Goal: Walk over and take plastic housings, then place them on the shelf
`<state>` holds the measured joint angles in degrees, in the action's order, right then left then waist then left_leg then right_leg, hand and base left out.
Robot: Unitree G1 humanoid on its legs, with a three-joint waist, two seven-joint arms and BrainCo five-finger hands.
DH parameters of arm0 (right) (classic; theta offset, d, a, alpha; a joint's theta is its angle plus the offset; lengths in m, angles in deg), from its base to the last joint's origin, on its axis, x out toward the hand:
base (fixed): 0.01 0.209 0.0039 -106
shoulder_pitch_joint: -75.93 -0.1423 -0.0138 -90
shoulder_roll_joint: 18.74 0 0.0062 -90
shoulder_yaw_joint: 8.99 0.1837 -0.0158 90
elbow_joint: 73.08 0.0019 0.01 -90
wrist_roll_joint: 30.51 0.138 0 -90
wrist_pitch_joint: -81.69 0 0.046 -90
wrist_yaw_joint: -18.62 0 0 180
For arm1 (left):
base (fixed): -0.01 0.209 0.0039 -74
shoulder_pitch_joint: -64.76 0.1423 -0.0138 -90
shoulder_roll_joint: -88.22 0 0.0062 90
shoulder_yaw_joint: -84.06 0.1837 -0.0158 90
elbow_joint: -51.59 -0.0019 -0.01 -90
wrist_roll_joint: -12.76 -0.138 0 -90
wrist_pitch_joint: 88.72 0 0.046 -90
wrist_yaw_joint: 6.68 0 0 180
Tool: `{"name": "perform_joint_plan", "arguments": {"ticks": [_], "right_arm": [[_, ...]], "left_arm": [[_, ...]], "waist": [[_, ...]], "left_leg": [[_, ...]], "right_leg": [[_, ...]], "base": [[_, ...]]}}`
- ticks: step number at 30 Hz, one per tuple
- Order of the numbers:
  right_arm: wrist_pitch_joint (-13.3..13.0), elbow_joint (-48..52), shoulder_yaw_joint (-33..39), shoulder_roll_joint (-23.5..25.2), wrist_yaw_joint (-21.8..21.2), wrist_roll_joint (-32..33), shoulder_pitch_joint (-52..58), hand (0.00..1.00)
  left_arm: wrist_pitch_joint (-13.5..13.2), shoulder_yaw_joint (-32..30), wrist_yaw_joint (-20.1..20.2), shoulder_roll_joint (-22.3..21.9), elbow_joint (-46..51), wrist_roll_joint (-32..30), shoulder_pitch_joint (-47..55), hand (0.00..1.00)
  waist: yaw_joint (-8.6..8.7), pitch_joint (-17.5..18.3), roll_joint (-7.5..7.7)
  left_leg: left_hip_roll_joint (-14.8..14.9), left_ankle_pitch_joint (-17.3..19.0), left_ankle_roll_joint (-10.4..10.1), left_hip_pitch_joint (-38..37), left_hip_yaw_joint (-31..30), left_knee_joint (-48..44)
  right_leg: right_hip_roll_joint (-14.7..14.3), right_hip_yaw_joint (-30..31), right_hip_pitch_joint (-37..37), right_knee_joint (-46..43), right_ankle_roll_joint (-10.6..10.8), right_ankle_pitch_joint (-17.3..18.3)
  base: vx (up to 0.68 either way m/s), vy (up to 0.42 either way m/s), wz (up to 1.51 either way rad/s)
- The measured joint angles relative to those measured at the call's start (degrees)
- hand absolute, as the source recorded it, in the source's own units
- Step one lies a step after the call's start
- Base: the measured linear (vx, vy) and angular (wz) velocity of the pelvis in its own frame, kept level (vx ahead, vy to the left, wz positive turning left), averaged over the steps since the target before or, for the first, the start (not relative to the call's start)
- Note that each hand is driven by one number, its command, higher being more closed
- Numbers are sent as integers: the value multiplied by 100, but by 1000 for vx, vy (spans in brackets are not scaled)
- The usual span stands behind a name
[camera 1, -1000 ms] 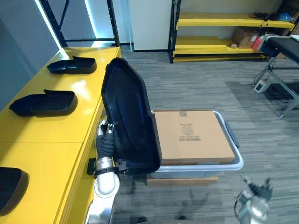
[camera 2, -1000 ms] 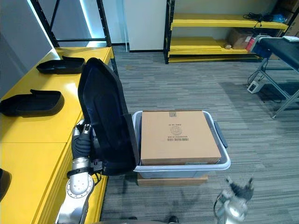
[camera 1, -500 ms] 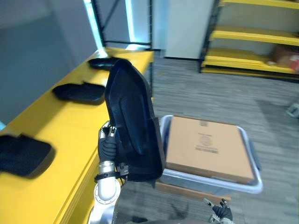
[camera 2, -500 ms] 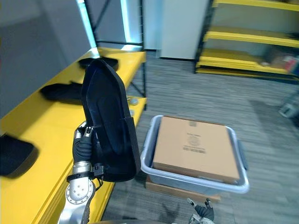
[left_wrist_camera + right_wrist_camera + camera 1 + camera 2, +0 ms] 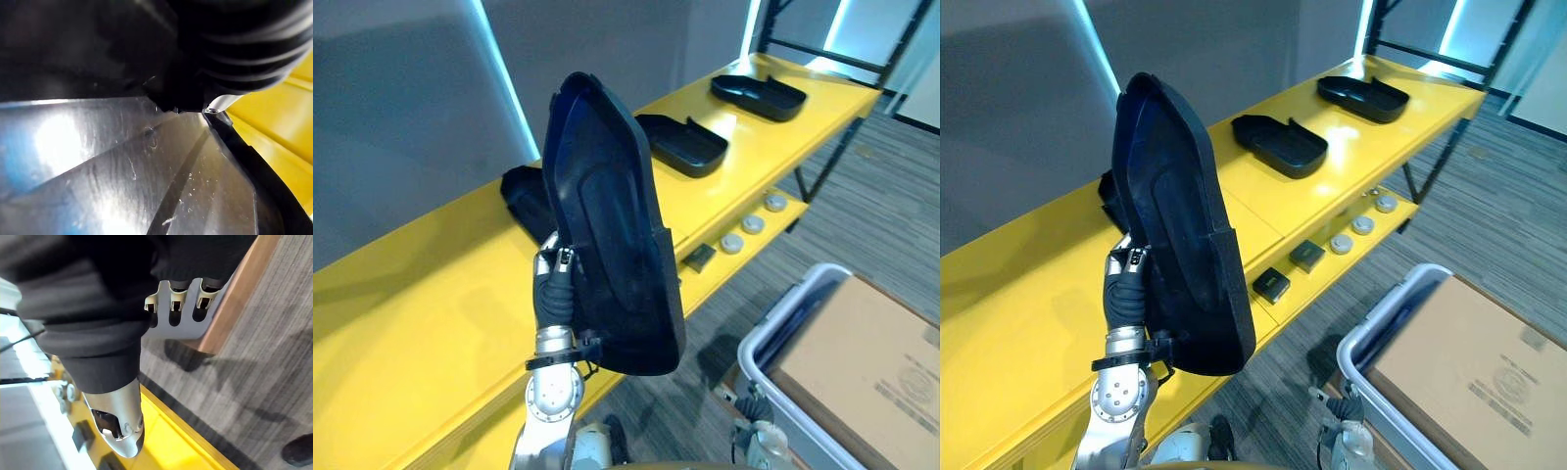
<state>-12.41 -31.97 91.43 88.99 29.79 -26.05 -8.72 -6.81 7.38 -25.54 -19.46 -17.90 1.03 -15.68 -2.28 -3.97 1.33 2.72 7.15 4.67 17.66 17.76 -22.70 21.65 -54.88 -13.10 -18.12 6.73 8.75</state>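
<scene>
My left hand [image 5: 552, 294] is shut on the left edge of a large black plastic housing [image 5: 612, 225], which it holds upright with the hollow side facing me. Up close, the housing's glossy inner surface [image 5: 122, 166] shows past the hand's cover. The yellow shelf [image 5: 431, 313] runs behind it. Three more black housings lie on the shelf: one [image 5: 523, 191] partly hidden behind the held one, one [image 5: 681, 144] in the middle, one [image 5: 757, 95] at the far end. My right hand [image 5: 176, 303] hangs low over the floor, open and holding nothing.
A grey bin [image 5: 773, 328] with a cardboard box [image 5: 867, 377] on it stands on the carpet at the lower right. Small round parts [image 5: 742, 223] and dark blocks [image 5: 1307, 255] lie on the shelf's lower level. A grey wall backs the shelf.
The camera has swung left toward the yellow shelf, so the bin now shows at the lower right corner. The housing stays upright in my left hand.
</scene>
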Motion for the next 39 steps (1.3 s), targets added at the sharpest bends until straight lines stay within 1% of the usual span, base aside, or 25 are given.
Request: {"name": "perform_joint_plan", "arguments": {"ticks": [1, 2, 3, 5, 7, 9, 10, 11, 12, 14, 17, 18, 22, 25, 27, 28, 29, 30, 32, 33, 34, 35, 37, 38, 39], "right_arm": [[42, -6, 19, -42, -6, -71, 13, 0], [50, -35, 26, -62, -15, -92, 61, 0], [46, -27, 19, -57, -15, -117, 59, 0], [31, -22, -46, 14, -19, -173, 44, 0], [30, 47, -128, 13, -14, -173, 119, 0], [29, 190, -215, 19, -17, -169, 284, 0], [34, 276, -208, 12, -11, -172, 336, 0], [24, 362, -213, 20, -9, -168, 419, 0], [52, 304, -221, 24, -11, -165, 434, 0], [44, 334, -224, 17, -9, -154, 410, 0], [38, 434, -217, 24, -8, -153, 346, 0], [21, 514, -214, 24, -10, -152, 353, 0], [6, 529, -172, 76, -6, -53, 389, 0], [5, 523, -126, 80, -5, -49, 523, 0], [3, 496, -111, 79, -3, -44, 537, 0], [2, 495, -92, 83, -1, -44, 529, 0], [-2, 502, -94, 62, 4, -45, 511, 0], [1, 502, -89, 51, 11, -45, 505, 0], [1, 502, -91, 36, 39, -49, 449, 0], [1, 499, -83, 34, 40, -51, 452, 0], [1, 488, -63, 21, 42, -53, 442, 0], [5, 470, -4, 5, 42, -53, 479, 0], [21, 450, 50, -84, 88, -51, 586, 0], [38, 365, 89, -148, 116, -50, 576, 0], [58, 294, 115, -97, 116, -48, 532, 0]], "left_arm": [[2, 32, 2, 48, -81, 0, -85, 100], [6, 110, -10, 106, -123, -4, -142, 100], [5, 118, -17, 125, -140, -6, -177, 100], [4, 168, -74, 135, -232, -10, -249, 100], [-7, 323, -117, 131, -236, -21, -275, 100], [-14, 518, -120, 117, -236, -24, -382, 100], [-33, 534, -121, 101, -236, -30, -385, 100], [-70, 521, -128, 78, -230, -42, -385, 100], [-91, 507, -126, 35, -230, -52, -319, 100], [-117, 476, -134, -6, -110, -76, -163, 100], [-130, 380, -133, -54, -19, -80, -23, 100], [-131, 358, -131, -61, -13, -82, 73, 100], [-126, 230, -129, -64, -11, -83, 208, 100], [-124, 32, -136, -61, 41, -83, 312, 100], [-117, -70, -146, -54, 119, -82, 365, 100], [-117, -188, -155, -52, 231, -82, 413, 100], [-119, -288, -187, -74, 272, -78, 437, 100], [-118, -326, -225, -89, 274, -77, 448, 100], [-118, -491, -295, -164, 273, -42, 555, 100], [-123, -496, -309, -165, 273, -27, 569, 100], [-124, -499, -326, -164, 272, -16, 579, 100], [-130, -425, -337, -165, 272, -9, 566, 100], [-140, -269, -356, -171, 243, -6, 558, 100], [-143, -229, -358, -146, 157, -5, 533, 100], [-131, -272, -362, -113, 111, 0, 535, 100]], "waist": [[4, -23, 22], [51, -47, 6], [53, -57, 2], [75, -61, 33], [175, -56, 41], [197, -50, 86], [217, -42, 112], [204, -18, 253], [196, -36, 301], [129, 62, 190], [107, 110, 128], [101, 127, 156], [89, 157, 256], [79, 159, 304], [91, 133, 299], [119, 101, 281], [131, 66, 258], [109, 58, 211], [146, 36, 197], [142, 38, 201], [142, 43, 202], [184, 59, 184], [235, 152, 37], [270, 236, -75], [294, 191, 84]], "left_leg": [[-138, 61, 89, -54, -208, -26], [-192, 83, 102, -219, -365, 87], [-215, 86, 99, -295, -493, 157], [-383, 50, 52, -791, -857, 556], [-530, 56, 2, -999, -1196, 650], [-695, 75, -76, -1027, -1625, 616], [-732, 80, -101, -1034, -1695, 594], [-889, 134, -159, -1031, -1925, 481], [-886, 240, -224, -1023, -2142, 331], [-686, 259, -304, -913, -2219, 221], [-496, 209, -380, -846, -2263, 235], [-442, 206, -399, -864, -2305, 252], [-446, 191, -421, -942, -2448, 321], [-588, 81, -578, -905, -2794, 506], [-594, 135, -618, -828, -2805, 507], [-304, 252, -591, -709, -2197, 398], [116, 297, -559, -562, -1559, 11], [313, 311, -538, -497, -1363, -187], [1052, 318, -528, -550, -1056, -894], [1230, 318, -528, -634, -1030, -919], [1493, 314, -524, -756, -972, -800], [1702, 296, -514, -928, -973, -500], [1912, 230, -567, -1092, -1031, 93], [1809, 337, -1499, -1146, -1063, 330], [1638, 359, -1710, -1111, -1028, 243]], "right_leg": [[174, 170, -1, -488, -233, -92], [222, 1001, 218, -1027, -705, -6], [69, 1607, 379, -1134, -680, 208], [-705, 3704, 997, -1320, -558, 888], [-1090, 4485, 1416, -1394, -464, 1102], [-1383, 5141, 1923, -1399, -368, 1152], [-1404, 5262, 2021, -1295, -349, 1115], [-1344, 5369, 2059, -839, -311, 749], [-1301, 5136, 1927, -789, -233, 618], [-1451, 4841, 1835, -487, -330, 542], [-1625, 4639, 1651, -149, -418, 410], [-1684, 4556, 1530, 22, -425, 334], [-1725, 4375, 1242, 313, -459, 268], [-1629, 4018, 1177, 349, -457, 272], [-1572, 3820, 1176, 343, -456, 276], [-1538, 3710, 1178, 332, -465, 271], [-1508, 3609, 1216, 297, -471, 268], [-1489, 3606, 1232, 247, -474, 269], [-1213, 3657, 1261, 68, -468, 268], [-1131, 3693, 1266, 46, -441, 255], [-1013, 3751, 1269, 41, -318, 231], [-834, 3760, 1330, 45, -78, 178], [-660, 3727, 1426, 138, 226, 37], [-522, 3689, 1453, 278, 497, -150], [-345, 3723, 1419, 411, 515, -296]], "base": [[217, 147, 93], [189, 99, 91], [162, 67, 81], [136, 48, 70], [132, 0, 99], [91, -75, 133], [75, -116, 131], [127, -169, 123], [149, -186, 109], [140, -186, 62], [108, -152, 24], [93, -120, 14], [51, -53, 20], [-20, -15, 53], [-50, 2, 59], [-67, 23, 58], [-63, 41, 42], [-51, 141, 18], [-51, 267, -9], [-46, 246, -13], [-46, 294, 0], [-58, 429, 12], [-32, 570, 28], [0, 475, 25], [-7, 723, 1]]}}
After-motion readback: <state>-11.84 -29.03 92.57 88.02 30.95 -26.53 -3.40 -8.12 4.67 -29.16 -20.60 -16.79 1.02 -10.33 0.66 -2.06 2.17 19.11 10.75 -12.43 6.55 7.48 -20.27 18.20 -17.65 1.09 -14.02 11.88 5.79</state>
